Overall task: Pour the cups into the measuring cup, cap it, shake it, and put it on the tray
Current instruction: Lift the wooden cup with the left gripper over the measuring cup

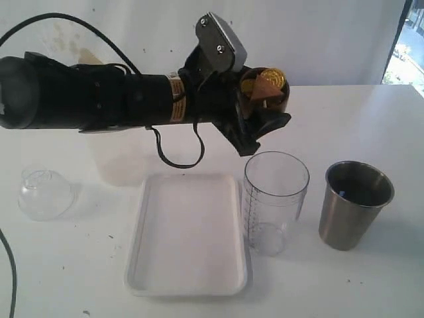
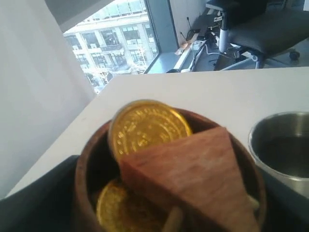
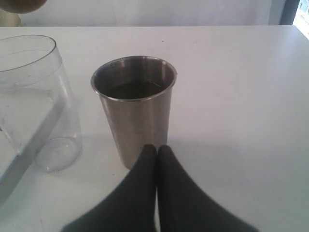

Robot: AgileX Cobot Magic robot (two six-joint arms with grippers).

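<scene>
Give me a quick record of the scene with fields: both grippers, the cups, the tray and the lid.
left gripper: closed on wooden cup, held tipped above measuring cup
wooden cup: holds gold coins and a wooden wedge
measuring cup: upright, looks empty, just right of tray in the exterior view
steel tumbler: upright, right of measuring cup, contents unclear
right gripper: shut, holding nothing, raised above the table
tray: nothing on it
lid: lying left of tray
</scene>
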